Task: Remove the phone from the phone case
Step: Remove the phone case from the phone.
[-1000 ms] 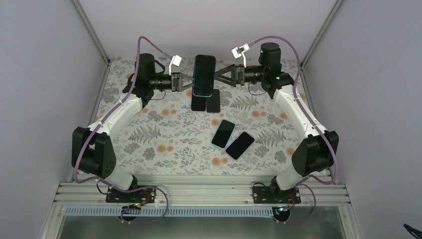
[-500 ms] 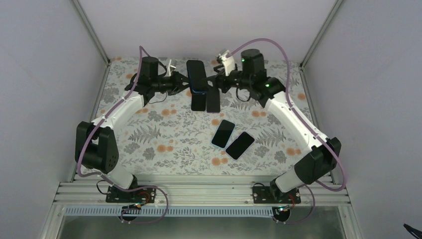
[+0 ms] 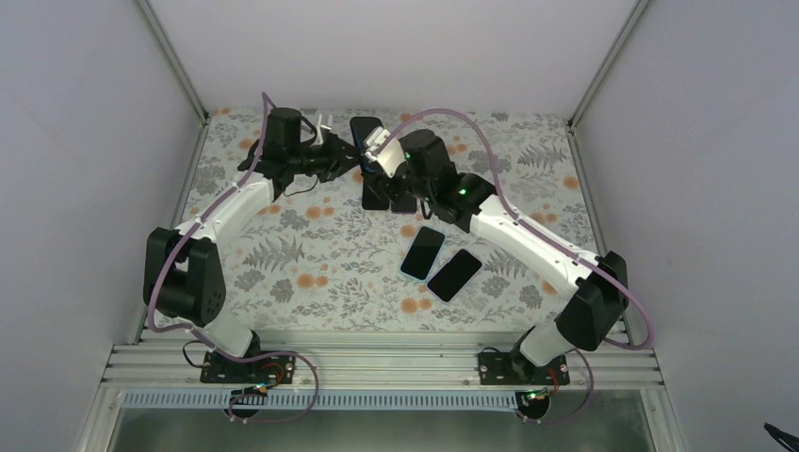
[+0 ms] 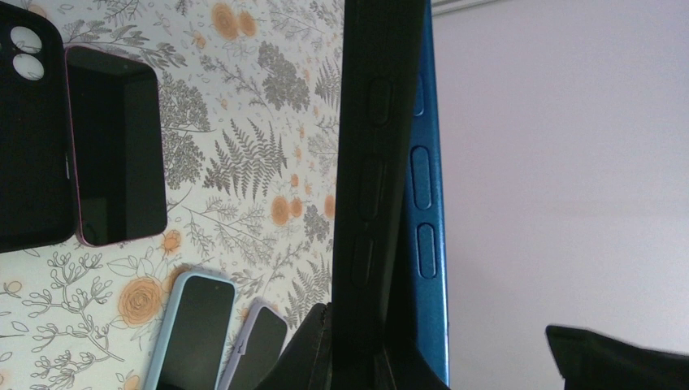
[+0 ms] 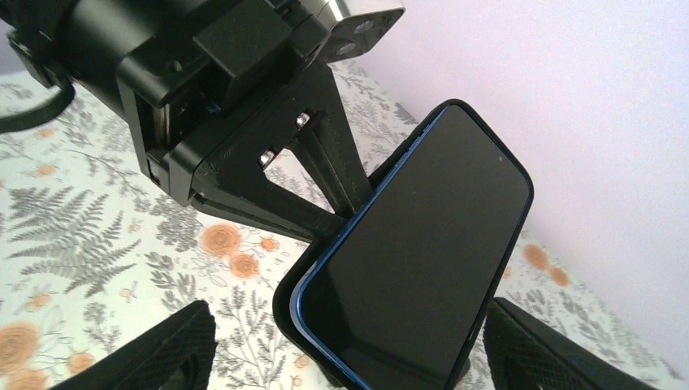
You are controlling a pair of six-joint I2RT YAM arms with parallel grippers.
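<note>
1. The blue slab-shaped phone point(image 5: 414, 260) is hanging in the air at the upper middle of the overhead view, above the far part of the floral table point(image 3: 311, 245), and it is not yet free.
2. The black rubbery phone case point(image 4: 374, 162) is wrapping its back. In the left wrist view the blue side with its buttons is showing just beside the black edge, so one long side looks to be lifting out.
3. The left gripper point(image 5: 341, 213) is clamping the case by its edge and carrying the whole load.
4. The right gripper point(image 5: 366, 349) is spread wide, one finger at the lower left and one at the lower right of its own view, straddling the screen and gripping nothing.
5. My read: this is the peeling step, partway through.
6. The next move is calling for the right fingers to close on the blue body alone, then draw it away from the case while the left arm is bracing.
</note>
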